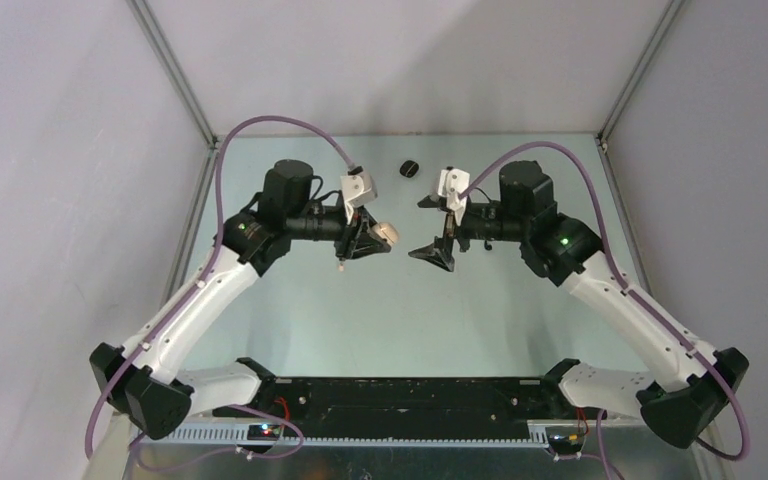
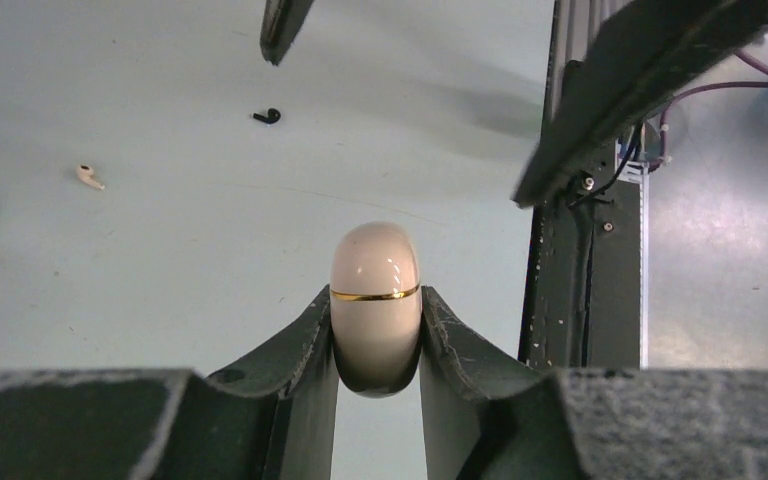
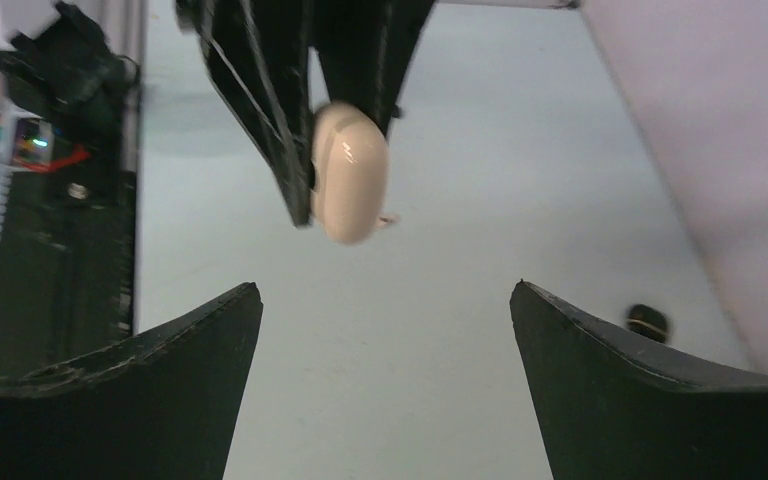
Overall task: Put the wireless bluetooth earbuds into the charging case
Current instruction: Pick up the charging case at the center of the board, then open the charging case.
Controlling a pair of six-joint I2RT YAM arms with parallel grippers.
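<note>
- Pinches the case [image 2: 375, 285] in the left gripper [image 2: 375, 345], low centre of the left wrist view: fingers pressed onto its lower half, with the gold band and rounded top poking clear above them, lid closed.
- Holds that case above the table [image 1: 360, 320], just left of the middle in the top view.
- Points the left gripper rightward across the frame, on a level forearm running from an elbow at mid left. Drops from there along a white link to the left arm's base [image 1: 140, 385] at lower left.
- Spreads the right gripper [image 3: 385, 390] wide, with nothing between the fingers. Faces the case head-on with a gap between, the case hanging at upper centre of the right wrist view.
- Mirrors the left: forearm level and aimed leftward from an elbow at mid right, then a white link sloping down to the right arm's base [image 1: 690, 400] at lower right.
- Has a black bud [image 2: 268, 117] and a beige bud [image 2: 89, 177] lying on the table, apart from each other, upper left of the left wrist view, both outside the case.
- Shows a black round thing [image 1: 410, 168] on the table at upper centre of the top view, beyond both grippers.
</note>
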